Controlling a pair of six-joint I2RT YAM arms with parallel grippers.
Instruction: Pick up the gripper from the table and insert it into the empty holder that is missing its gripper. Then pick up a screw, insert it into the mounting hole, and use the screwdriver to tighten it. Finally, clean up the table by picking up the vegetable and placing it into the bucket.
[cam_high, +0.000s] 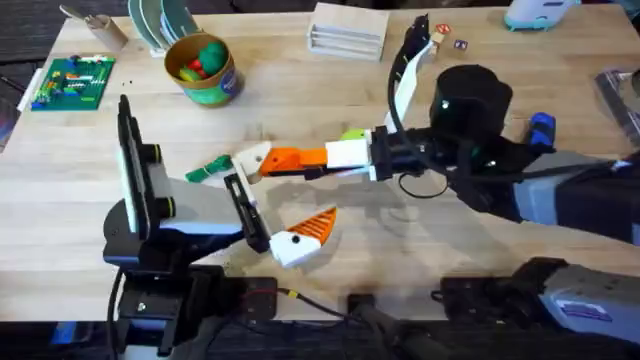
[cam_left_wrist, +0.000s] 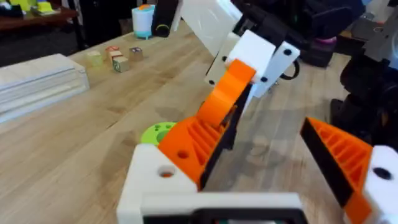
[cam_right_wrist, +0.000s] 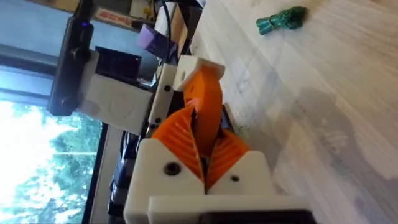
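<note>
Wooden tabletop is carrying the work, and both my arms are meeting over its middle.

1. Left gripper (cam_high: 285, 195): I am holding its jaws wide apart. This is presenting the holder (cam_high: 252, 160) as a free, reachable socket, with the opposite finger and its fitted orange tip swung well clear toward my base.
2. Right gripper (cam_right_wrist: 202, 143): its ribbed pads are clamping on the gripper (cam_right_wrist: 208, 102), the loose orange wedge. The wedge is projecting forward out of the jaws so that its far end is free to enter the socket.
3. Relative position: the wedge's far end is touching the holder's white block. I am judging insertion to be in progress. Full seating cannot be confirmed, because the joint itself is partly hidden behind the wedge.
4. Alignment: the right arm is reaching across the table roughly in line with the holder, so the push is running along the socket, not across it.
5. Remaining items: the vegetable (cam_high: 210, 168) is lying on the wood just beside the holder, on the far side from the right gripper. The bucket (cam_high: 205, 70) is standing well apart, near the table's far edge, with coloured toys inside.
</note>
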